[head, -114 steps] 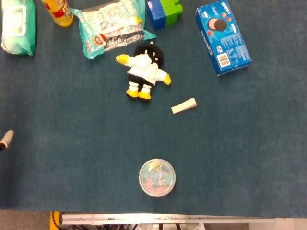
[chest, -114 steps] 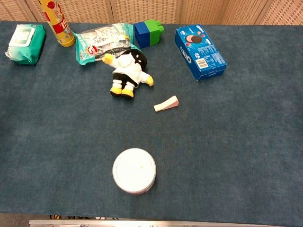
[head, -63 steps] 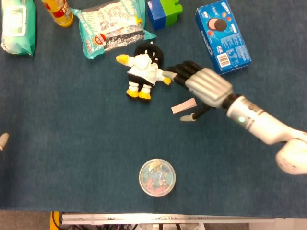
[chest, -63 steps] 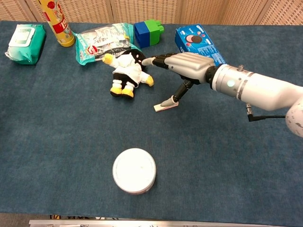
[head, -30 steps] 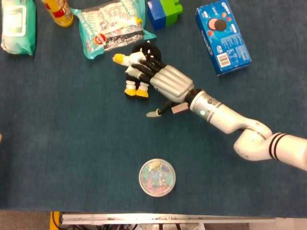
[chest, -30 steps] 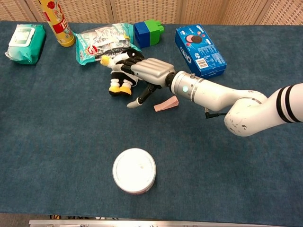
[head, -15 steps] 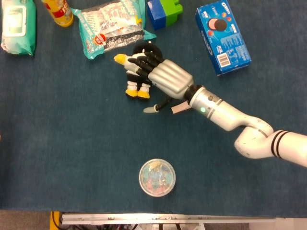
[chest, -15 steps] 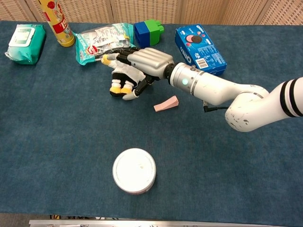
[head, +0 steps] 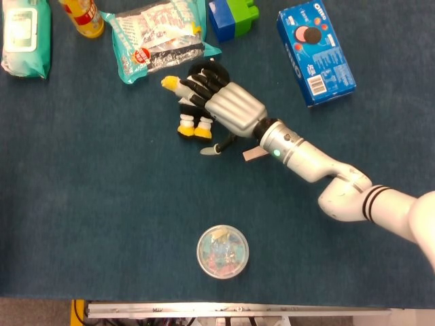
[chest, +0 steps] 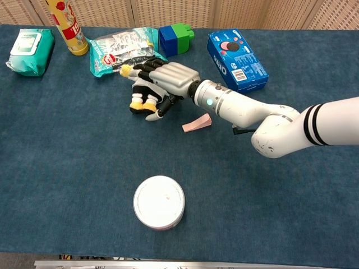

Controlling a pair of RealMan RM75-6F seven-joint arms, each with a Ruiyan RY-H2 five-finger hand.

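Observation:
A black, white and yellow penguin plush toy lies on the blue cloth at the back middle. My right hand lies over its body, fingers draped across the toy toward its head, thumb sticking out to the side by its yellow feet. The toy still rests on the cloth. A small beige wedge lies just under my right forearm. My left hand shows in neither view.
Teal snack bag and blue-green blocks sit right behind the toy. Oreo box at back right, wipes pack and yellow bottle at back left. A round lidded container stands near the front edge.
My right arm came in from the right, passed over the wedge and settled onto the plush toy; over the last half second its fingers slid further across the toy.

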